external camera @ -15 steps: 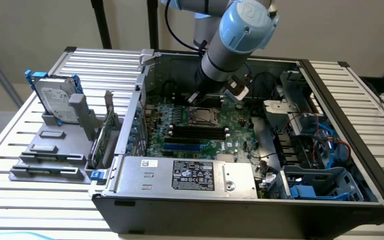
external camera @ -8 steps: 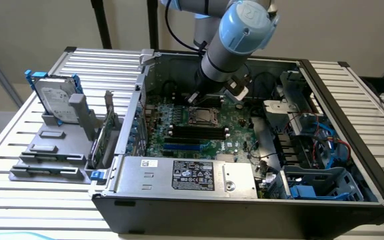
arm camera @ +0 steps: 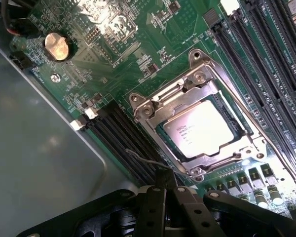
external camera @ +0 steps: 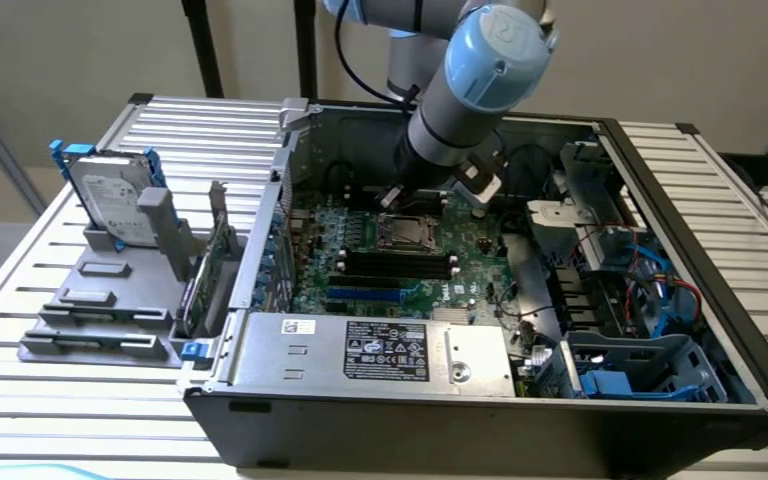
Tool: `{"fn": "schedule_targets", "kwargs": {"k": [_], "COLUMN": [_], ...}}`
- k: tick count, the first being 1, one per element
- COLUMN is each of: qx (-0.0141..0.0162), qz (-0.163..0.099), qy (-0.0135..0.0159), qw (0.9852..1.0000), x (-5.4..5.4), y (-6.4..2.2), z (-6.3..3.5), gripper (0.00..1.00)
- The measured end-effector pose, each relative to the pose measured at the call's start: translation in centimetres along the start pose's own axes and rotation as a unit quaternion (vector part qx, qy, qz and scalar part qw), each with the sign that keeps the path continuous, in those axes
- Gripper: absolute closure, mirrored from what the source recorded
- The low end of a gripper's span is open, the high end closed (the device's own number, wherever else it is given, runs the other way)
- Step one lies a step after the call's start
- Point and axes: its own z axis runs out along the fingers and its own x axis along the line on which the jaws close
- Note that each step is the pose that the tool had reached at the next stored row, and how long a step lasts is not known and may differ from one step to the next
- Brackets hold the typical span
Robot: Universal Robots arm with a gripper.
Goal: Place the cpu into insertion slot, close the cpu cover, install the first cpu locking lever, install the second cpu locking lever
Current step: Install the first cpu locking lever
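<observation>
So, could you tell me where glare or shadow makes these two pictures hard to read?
In the wrist view, glare washes out the cpu, fading its print, and part of the green board; the gripper is a dark silhouette. In the exterior view, the arm shades the insertion slot.

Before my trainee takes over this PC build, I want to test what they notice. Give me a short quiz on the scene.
1. True or false: the cpu already sits in the insertion slot.
2. The cpu cover is: A) lying closed over the chip, B) removed, C) standing upright.
3. What are the gripper fingers doing?

Key: 1 true. 2 A. 3 shut, holding nothing, beside the socket above the green board.
</observation>
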Motion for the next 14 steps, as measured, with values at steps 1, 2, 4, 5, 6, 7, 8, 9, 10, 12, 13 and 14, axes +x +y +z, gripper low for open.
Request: {"fn": "schedule_targets", "kwargs": {"k": [1,2,4,5,6,7,8,9,10,12,13,14], "qx": [0.0,0.0,0.0,0.0,0.0,0.0,0.0,0.0,0.0,0.0,0.0,0.0], "qz": [0.0,0.0,0.0,0.0,0.0,0.0,0.0,0.0,0.0,0.0,0.0,0.0], "qy": [0.0,0.0,-0.0001,0.0,-0.0001,0.0,0.0,0.0,0.0,0.0,0.0,-0.0001], "qw": [1.0,1.0,1.0,1.0,1.0,1.0,1.0,1.0,1.0,1.0,1.0,1.0], "x": [0.0,0.1,0.2,0.3,0.3,0.4,0.5,0.6,0.6,0.8,0.9,1.0], "y": [0.1,0.2,0.43,0.53,0.65,0.76,0.88,1.0,1.11,1.35,1.47,1.58], "z": [0.05,0.09,0.15,0.18,0.21,0.24,0.26,0.28,0.29,0.32,0.33,0.33], "gripper": [0.89,0.89,0.89,0.89,0.89,0.89,0.89,0.89,0.89,0.89,0.89,0.89]}}
